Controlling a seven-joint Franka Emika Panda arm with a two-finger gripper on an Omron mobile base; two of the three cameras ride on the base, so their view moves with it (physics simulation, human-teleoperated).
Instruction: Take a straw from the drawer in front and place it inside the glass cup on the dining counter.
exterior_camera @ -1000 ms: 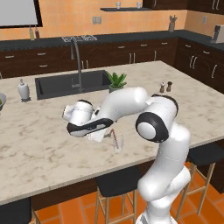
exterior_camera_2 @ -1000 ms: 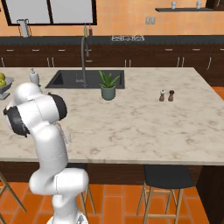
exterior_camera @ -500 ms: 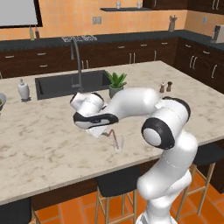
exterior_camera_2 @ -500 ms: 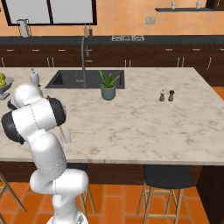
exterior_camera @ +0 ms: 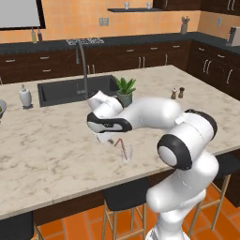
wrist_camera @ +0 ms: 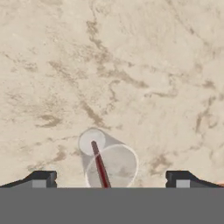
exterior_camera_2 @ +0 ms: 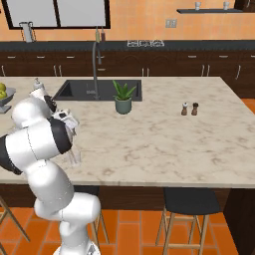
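Gripper (wrist_camera: 110, 179) jaws spread wide, holding nothing, hovering directly above the glass cup (wrist_camera: 110, 162) near the dining counter's (exterior_camera: 56, 150) near edge. Straw (exterior_camera: 121, 146) stands in the cup, long axis leaning, bent top pointing left. Judged: placement looks done, retreat straight up. Cup contains 1 straw only.

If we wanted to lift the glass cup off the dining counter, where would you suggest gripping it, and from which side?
I would grip the glass cup across its round wall, below the rim, coming straight down from above. It stands upright on the dining counter with bare stone all round. The straw leans inside, so the open gripper should straddle the cup rather than pinch its rim.
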